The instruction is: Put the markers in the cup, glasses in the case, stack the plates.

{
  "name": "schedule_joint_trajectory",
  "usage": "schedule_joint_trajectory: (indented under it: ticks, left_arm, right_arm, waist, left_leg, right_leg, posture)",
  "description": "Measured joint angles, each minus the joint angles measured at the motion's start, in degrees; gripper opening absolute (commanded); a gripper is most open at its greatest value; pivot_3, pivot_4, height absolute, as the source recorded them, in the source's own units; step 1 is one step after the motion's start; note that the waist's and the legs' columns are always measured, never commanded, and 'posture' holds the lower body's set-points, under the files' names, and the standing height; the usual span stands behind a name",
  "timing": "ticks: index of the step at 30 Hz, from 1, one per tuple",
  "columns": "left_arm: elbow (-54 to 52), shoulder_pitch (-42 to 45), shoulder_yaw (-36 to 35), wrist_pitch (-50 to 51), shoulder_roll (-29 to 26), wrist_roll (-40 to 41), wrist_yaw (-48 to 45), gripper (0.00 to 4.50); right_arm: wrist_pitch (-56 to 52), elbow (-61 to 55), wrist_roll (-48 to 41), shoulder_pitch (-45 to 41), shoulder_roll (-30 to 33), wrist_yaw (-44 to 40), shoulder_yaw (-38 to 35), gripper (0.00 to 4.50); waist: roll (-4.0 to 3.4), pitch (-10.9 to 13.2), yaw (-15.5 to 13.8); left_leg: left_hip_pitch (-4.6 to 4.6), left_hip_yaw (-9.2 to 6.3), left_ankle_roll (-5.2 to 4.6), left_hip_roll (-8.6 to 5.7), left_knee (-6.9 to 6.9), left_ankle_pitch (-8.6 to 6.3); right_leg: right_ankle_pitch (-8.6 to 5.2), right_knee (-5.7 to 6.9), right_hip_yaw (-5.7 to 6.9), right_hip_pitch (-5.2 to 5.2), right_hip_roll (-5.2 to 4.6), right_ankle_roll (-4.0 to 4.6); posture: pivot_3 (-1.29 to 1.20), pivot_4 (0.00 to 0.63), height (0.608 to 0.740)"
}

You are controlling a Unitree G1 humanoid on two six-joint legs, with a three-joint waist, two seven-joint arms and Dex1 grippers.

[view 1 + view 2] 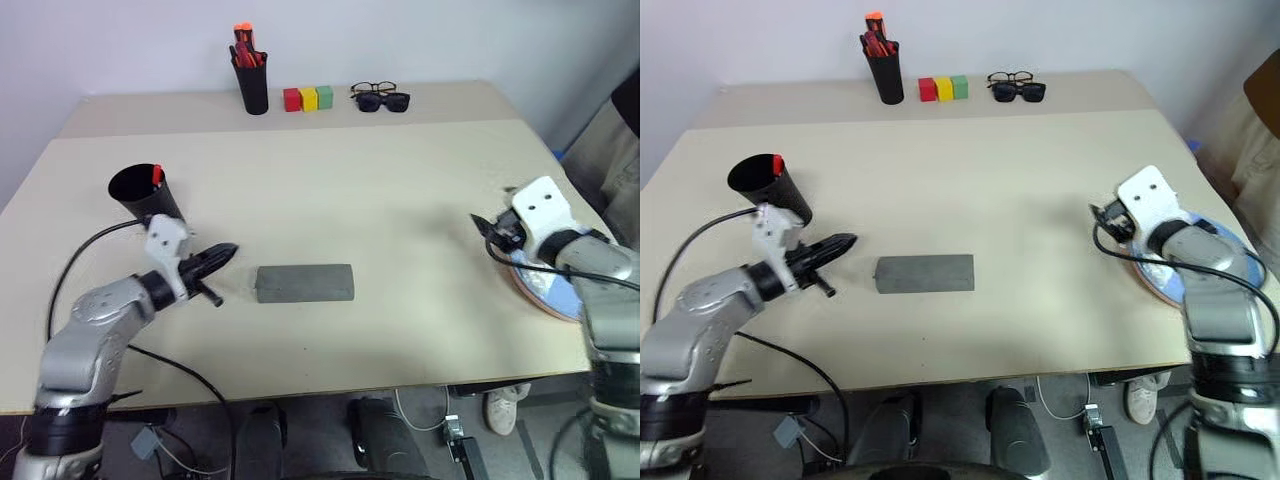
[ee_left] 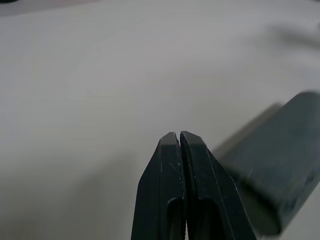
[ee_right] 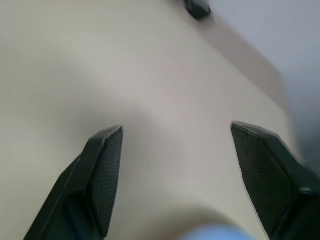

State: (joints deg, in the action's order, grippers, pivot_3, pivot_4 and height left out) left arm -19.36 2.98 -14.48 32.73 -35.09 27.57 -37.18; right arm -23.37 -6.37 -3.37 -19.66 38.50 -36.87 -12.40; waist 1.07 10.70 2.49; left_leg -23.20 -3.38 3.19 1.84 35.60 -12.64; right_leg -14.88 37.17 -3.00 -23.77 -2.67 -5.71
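Mid-table, closed case (image 1: 304, 283) lies long axis left-right; left pincer (image 1: 226, 251) clamped empty, right pincer (image 3: 175, 165) wide.

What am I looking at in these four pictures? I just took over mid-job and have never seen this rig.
It is a two-armed humanoid robot at a table. The two wide pictures come from its head camera; the two close ones look along each wrist's fingers. The left gripper is shut and empty, near the closed grey case. The right gripper is open and empty, above the stacked plates, blue on pink. The black cup has a red marker poking out. Along the far edge stand a cup of pens, three coloured blocks and spare glasses.
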Motion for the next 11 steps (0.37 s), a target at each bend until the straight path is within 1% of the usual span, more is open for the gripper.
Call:
schedule_joint_trajectory:
  ticks: [4, 7, 11]
  left_arm:
    - [-2.39, -7.34, -6.33, -1.24, 1.42, -0.81, 4.04, 0.0]
    - [-2.71, -11.08, -10.83, -3.09, 2.47, -1.95, 6.98, 0.0]
    - [-3.51, -12.51, -12.18, -4.67, 3.6, -2.09, 8.46, 0.0]
  right_arm:
    - [-0.77, 1.44, -7.05, -1.4, -1.69, -4.92, 0.53, 3.45]
    - [-1.94, 2.38, -9.5, -1.58, -1.96, -7.43, 2.1, 3.45]
    - [-1.37, 6.49, -9.88, -3.19, -2.11, -9.0, 5.25, 3.45]
  waist:
    - [0.03, 0.01, -0.54]
    - [0.03, 0.01, -0.46]
    - [0.03, 0.01, -0.4]
  left_leg:
    - [-0.01, -0.02, 0.0, 0.0, 0.02, 0.0]
    - [0.02, -0.02, -0.01, 0.0, 0.03, -0.01]
    - [0.02, 0.01, -0.01, -0.01, 0.06, -0.01]
  right_leg:
    - [-0.01, -0.05, 0.03, 0.03, -0.01, 0.02]
    - [-0.08, -0.05, 0.03, 0.05, 0.0, 0.14]
    - [-0.11, -0.06, 0.02, 0.06, -0.01, 0.21]
  posture:
    - [0.0, 0.15, 0.74]
    - [0.0, 0.15, 0.74]
    - [0.0, 0.15, 0.74]
